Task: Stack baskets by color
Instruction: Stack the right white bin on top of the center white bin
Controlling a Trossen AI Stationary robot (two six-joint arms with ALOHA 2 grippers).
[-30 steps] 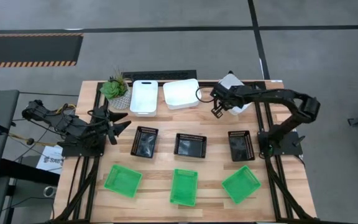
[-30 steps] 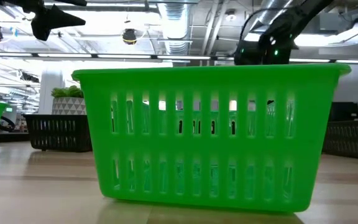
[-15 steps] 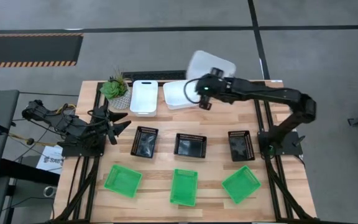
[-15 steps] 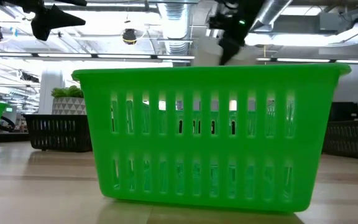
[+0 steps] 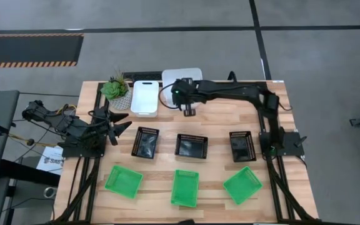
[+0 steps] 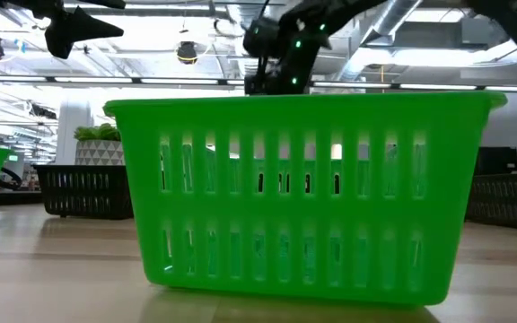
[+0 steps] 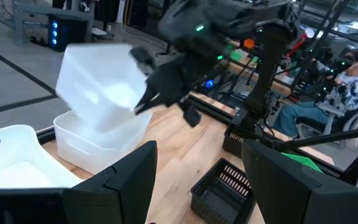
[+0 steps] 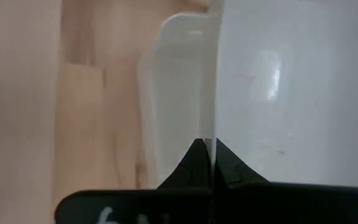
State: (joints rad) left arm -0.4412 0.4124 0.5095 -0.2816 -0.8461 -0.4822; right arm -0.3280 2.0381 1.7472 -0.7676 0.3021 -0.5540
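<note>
Waiting at the tabletop's left edge, the left gripper is resting with its jaws spread wide and holding nothing, just beside the potted plant. Lying flat along the back row is one white basket. Beside it, the right gripper is clenching its jaws on the wall of a tilted white basket, hovering over the third white basket. Three black baskets are sitting mid-table, and three green baskets are lining the front.
</note>
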